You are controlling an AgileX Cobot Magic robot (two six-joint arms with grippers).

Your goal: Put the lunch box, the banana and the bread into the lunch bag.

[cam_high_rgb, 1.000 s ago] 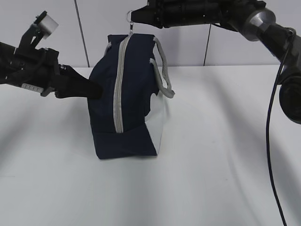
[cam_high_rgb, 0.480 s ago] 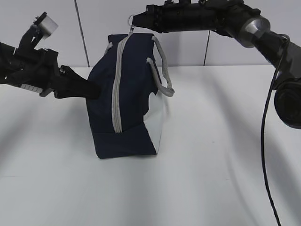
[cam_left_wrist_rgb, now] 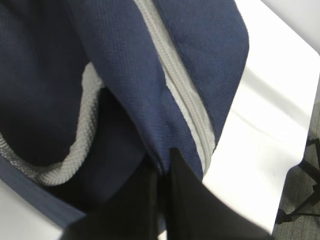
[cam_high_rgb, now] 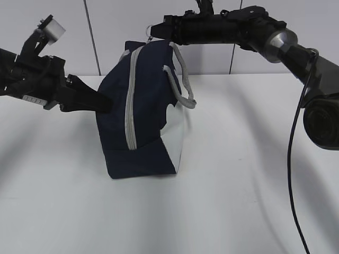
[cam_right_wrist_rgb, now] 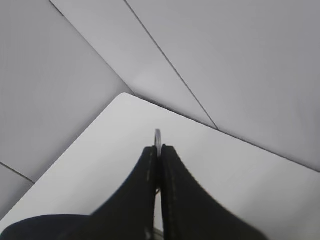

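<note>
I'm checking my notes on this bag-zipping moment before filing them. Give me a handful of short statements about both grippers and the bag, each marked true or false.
1. The right gripper is shut on the ring pull. True.
2. The lunch bag lies flat on the table. False: it stands upright.
3. The left gripper pinches the bag's fabric. True.
4. The banana lies beside the bag. False: no banana is visible.

Both grippers [cam_high_rgb: 103, 103] [cam_high_rgb: 152, 29] clamped tight, arms outstretched.
</note>
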